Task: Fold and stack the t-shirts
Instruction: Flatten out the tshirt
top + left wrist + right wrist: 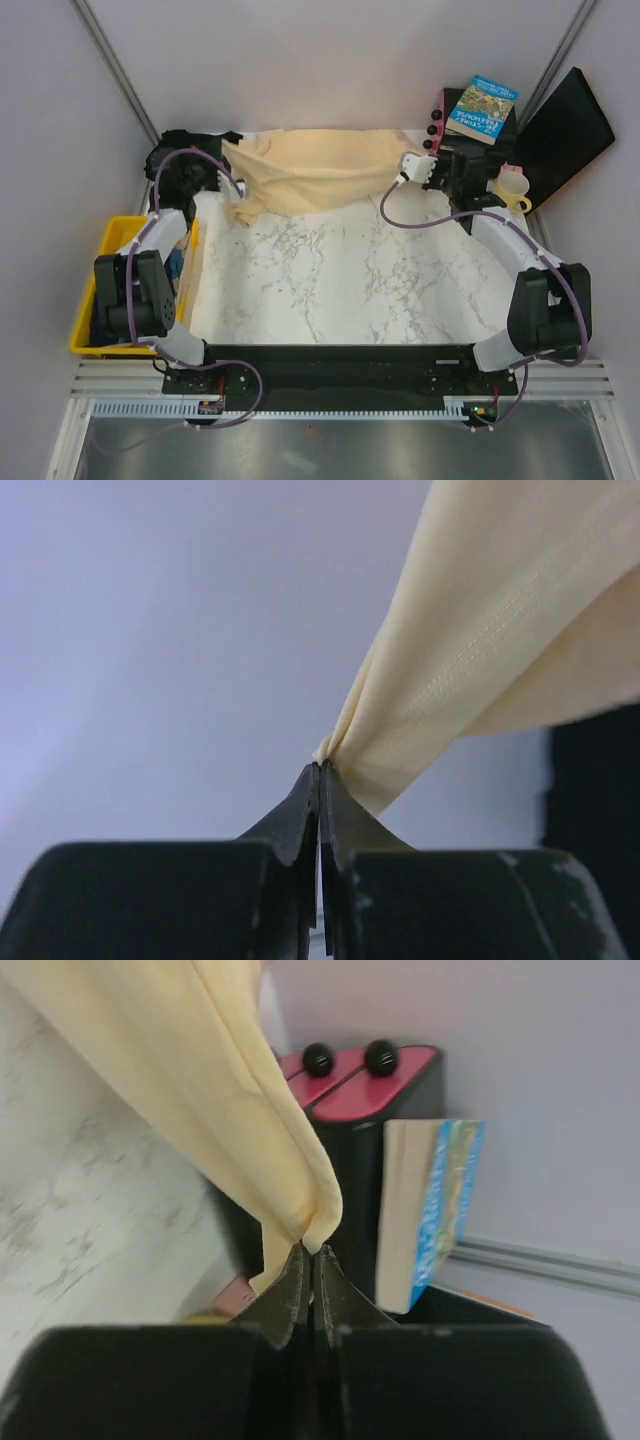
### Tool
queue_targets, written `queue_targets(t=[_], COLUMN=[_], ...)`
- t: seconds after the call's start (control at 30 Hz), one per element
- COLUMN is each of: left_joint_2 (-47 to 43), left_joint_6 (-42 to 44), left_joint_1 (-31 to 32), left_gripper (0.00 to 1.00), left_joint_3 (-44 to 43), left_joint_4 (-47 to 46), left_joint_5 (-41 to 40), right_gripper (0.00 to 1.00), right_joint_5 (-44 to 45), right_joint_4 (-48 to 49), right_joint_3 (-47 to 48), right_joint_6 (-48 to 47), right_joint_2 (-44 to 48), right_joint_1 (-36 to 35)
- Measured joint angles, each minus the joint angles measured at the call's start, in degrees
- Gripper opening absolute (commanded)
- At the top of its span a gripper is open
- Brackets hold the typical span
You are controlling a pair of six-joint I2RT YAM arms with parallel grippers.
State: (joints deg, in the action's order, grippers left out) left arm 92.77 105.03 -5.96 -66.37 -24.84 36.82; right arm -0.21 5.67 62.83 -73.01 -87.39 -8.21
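Observation:
The pale cream-yellow t-shirt hangs stretched across the back of the marble table between both grippers. My left gripper is shut on its left edge; the left wrist view shows the cloth pinched at the jaw tips. My right gripper is shut on the right edge; the right wrist view shows the fold pinched at the tips. A black t-shirt lies bunched at the back left, under the left gripper. The navy one is partly in view in the yellow bin.
A yellow bin stands off the table's left edge. At the back right are a book on a dark box, a red-topped case, a pale cup and a black panel.

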Motion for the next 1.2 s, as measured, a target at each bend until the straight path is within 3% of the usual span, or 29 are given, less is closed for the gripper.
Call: queue_targets(t=[0.13,0.23,0.47,0.77,0.93,1.2], left_joint_2=[-6.1,-14.1,-27.3,-24.9,-24.5,-25.7], left_joint_6=[0.3,0.4,2.1,6.1,7.0,7.3], left_joint_1=[0.9,1.6,1.9,1.9,1.9,1.9], left_gripper=[0.02,0.02,0.02,0.02,0.02,0.02], left_joint_3=[13.6,17.1,15.5,8.8,8.1,12.0], left_joint_4=[10.3,19.1,48.4,88.4,96.8,99.9], left_joint_5=[0.3,1.4,3.4,-0.8,-6.2,-16.8], right_gripper=[0.00,0.00,0.00,0.00,0.00,0.00], right_joint_5=[-1.3,-2.0,-4.9,-6.7,-6.9,-7.1], right_joint_4=[-9.7,-16.0,-32.8,-46.2,-50.4,-54.8], right_joint_3=[-1.3,-1.3,-3.3,-7.2,-9.5,-16.8], right_joint_6=[-0.8,-2.2,-8.4,-13.2,-16.0,-19.1], right_joint_2=[3.1,6.2,12.6,15.3,18.0,25.2], right_joint_1=[1.6,2.2,2.4,2.4,2.4,2.4])
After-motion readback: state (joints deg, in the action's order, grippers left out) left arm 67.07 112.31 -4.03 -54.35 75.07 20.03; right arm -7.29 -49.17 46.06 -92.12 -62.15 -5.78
